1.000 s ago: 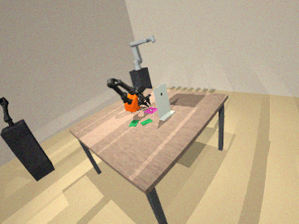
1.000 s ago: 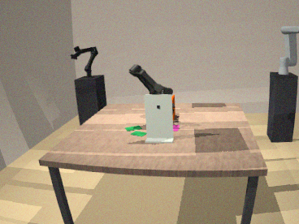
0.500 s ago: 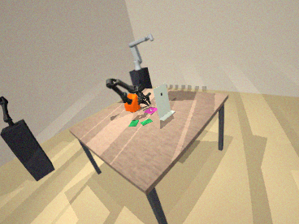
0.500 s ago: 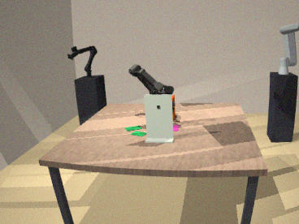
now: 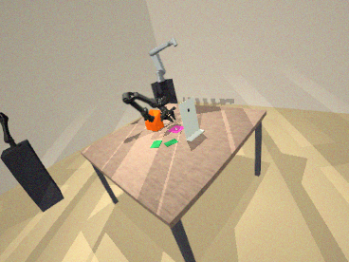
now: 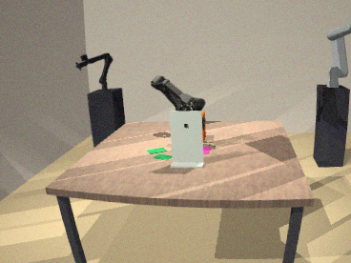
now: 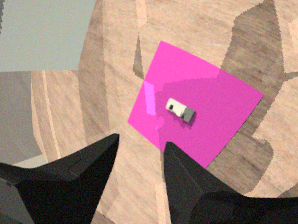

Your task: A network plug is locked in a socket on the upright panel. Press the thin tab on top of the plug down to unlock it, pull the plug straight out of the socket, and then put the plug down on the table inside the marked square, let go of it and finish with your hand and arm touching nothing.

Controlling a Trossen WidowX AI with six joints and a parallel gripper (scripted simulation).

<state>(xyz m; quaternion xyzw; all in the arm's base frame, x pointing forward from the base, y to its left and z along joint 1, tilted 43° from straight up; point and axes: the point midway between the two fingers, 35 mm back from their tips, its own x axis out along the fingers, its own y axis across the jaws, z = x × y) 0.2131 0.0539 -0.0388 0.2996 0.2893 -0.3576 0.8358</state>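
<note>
The plug [image 7: 181,107], pale with a dark grey end, lies on the magenta marked square [image 7: 225,107] [image 5: 180,129] [image 6: 206,151], inside its edges. My gripper [image 7: 141,143] [image 5: 171,114] is open and empty, raised above the table. In the wrist view its fingertips show below and left of the plug, apart from it. The pale upright panel [image 5: 191,124] [image 6: 187,145] [image 7: 42,35] stands beside the square. A dark socket opening [image 5: 189,110] [image 6: 186,126] shows in it with no plug visible there. The panel hides my fingers in the exterior view.
An orange block [image 5: 153,125] [image 6: 204,129] stands near my arm. Two flat green patches, one [image 5: 156,144] and another [image 5: 171,142], lie on the table [image 5: 142,176] [image 6: 119,181]. A black arm on a pedestal [image 5: 32,176] [image 6: 107,114] and a grey arm [image 5: 158,64] [image 6: 340,52] stand off the table.
</note>
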